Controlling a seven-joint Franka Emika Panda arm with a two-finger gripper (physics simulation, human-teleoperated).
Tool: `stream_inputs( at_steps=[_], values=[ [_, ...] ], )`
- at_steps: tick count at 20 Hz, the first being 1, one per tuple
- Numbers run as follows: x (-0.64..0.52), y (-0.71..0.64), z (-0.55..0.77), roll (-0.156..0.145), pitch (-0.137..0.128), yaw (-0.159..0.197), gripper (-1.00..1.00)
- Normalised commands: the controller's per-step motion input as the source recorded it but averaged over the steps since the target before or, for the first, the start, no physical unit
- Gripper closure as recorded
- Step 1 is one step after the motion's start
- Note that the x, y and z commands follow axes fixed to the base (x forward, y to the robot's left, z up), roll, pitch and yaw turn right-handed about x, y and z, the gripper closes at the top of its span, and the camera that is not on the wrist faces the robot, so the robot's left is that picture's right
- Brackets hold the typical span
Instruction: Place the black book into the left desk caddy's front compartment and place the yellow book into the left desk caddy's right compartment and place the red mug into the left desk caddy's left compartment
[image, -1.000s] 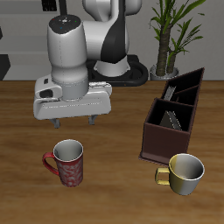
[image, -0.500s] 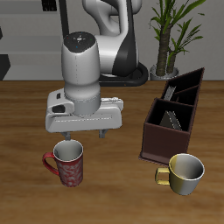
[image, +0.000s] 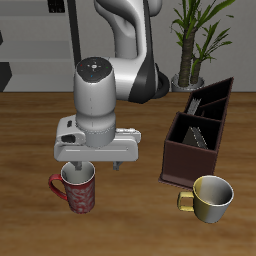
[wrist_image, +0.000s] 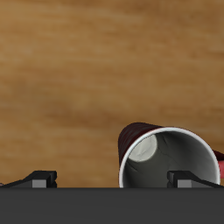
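Brown wood-grain table (image: 30, 140); potted plant (image: 195, 40) upper right of frame. Mottled red mug (image: 77, 188), grey inside, upright at lower left beneath wide-spread gripper (image: 95, 167). Dark brown left desk caddy (image: 195, 135) right of centre.

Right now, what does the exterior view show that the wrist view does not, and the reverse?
Only the exterior view shows the left desk caddy, the yellow-gold mug, the plant and the arm. Only the wrist view shows the grey inside of the red mug close up. Both show the red mug, the open claw over it and the wooden table.
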Motion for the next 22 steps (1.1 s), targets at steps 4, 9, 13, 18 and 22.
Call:
stream_inputs(
  at_steps=[4, 9, 13, 18, 22],
  values=[
    [-0.05, -0.12, -0.44, -0.034, 0.045, -0.058, -1.0],
    [0.02, 0.12, -0.48, 0.032, 0.051, -0.002, 1.0],
    [-0.09, -0.03, -0.15, -0.007, 0.015, -0.067, 1.0],
    [-0.11, -0.29, 0.13, -0.095, -0.029, -0.016, 1.0],
    [-0.24, -0.36, 0.46, -0.077, -0.035, -0.031, 1.0]
  ],
)
